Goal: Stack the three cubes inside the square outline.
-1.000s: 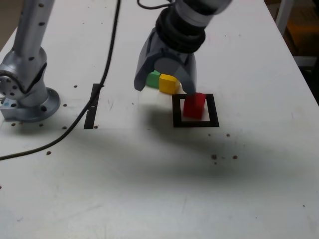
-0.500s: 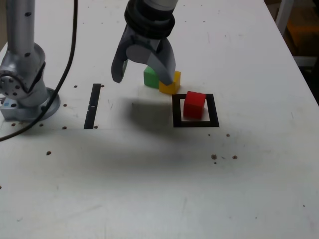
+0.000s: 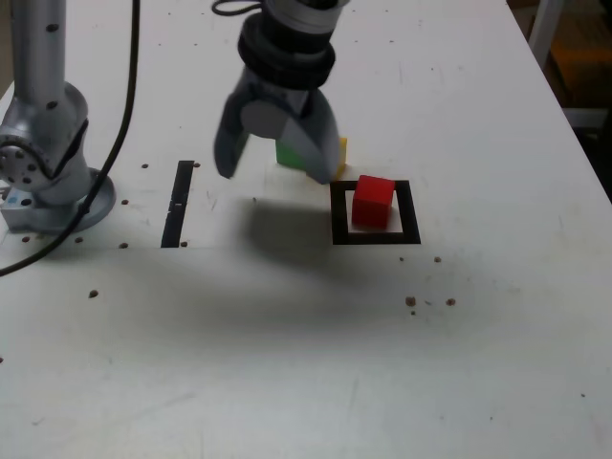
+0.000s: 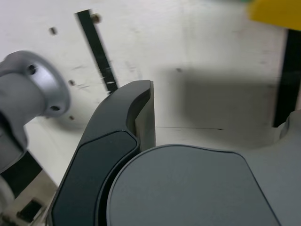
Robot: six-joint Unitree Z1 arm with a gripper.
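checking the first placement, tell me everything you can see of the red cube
The red cube is a small solid block with matte faces, sitting flat and upright on the white centre of the square outline, slightly turned against the black frame. Nothing is stacked on it and nothing touches it; the open pincer is off to the exterior view's left.

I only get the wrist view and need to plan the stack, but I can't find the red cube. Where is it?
Observer: The red cube sits inside the square outline, with nothing on top of it.
Operator: I see the yellow one and a green sliver at the frame edge. Where is the green one?
Observer: The green cube stands outside the outline, right beside the yellow cube on the exterior view's left, partly hidden behind the open, empty gripper.
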